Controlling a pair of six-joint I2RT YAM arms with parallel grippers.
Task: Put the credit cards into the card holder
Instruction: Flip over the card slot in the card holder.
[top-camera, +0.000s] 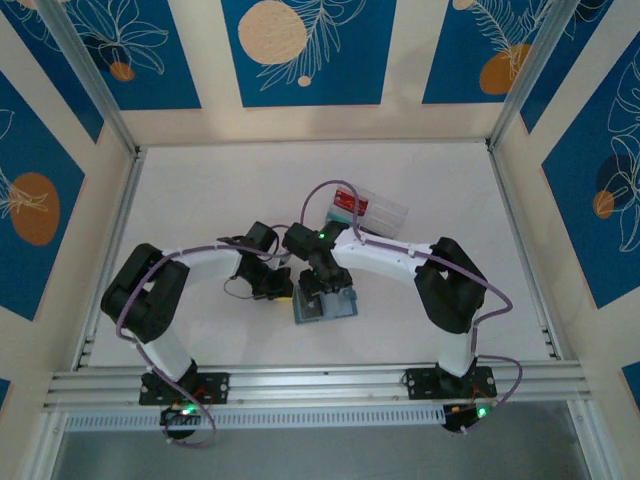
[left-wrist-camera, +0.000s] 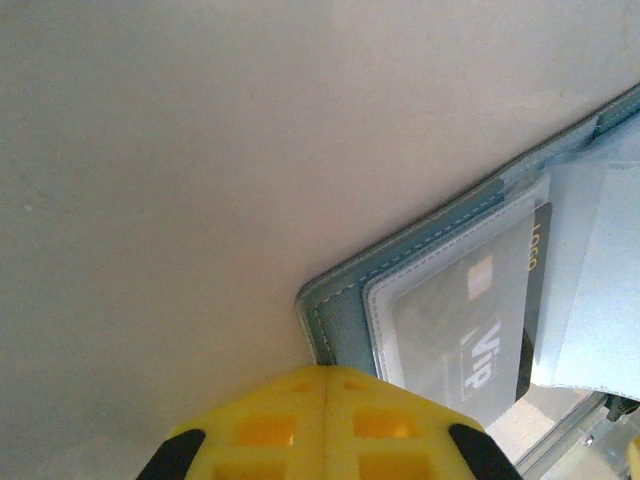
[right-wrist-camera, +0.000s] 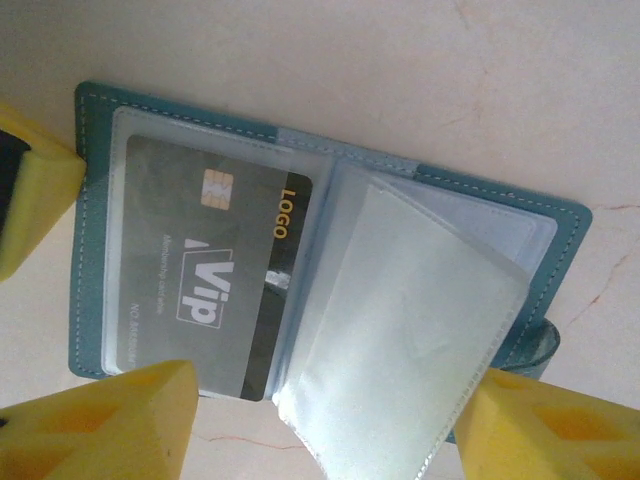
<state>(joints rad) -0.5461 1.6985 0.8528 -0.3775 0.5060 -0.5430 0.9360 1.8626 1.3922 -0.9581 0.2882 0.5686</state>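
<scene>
Though arms (top-camera: 385, 255) half-mask the card holder (top-camera: 338, 306) overhead, wrist views show left claw (left-wrist-camera: 330, 400) together, right claw (right-wrist-camera: 330, 415) apart

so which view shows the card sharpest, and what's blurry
Right wrist view: the dark card reads sharp through its clear sleeve, the right gripper blurred. Left wrist view: that card looks milky, the left gripper out of focus. Top external view: card holder too small for print.
</scene>
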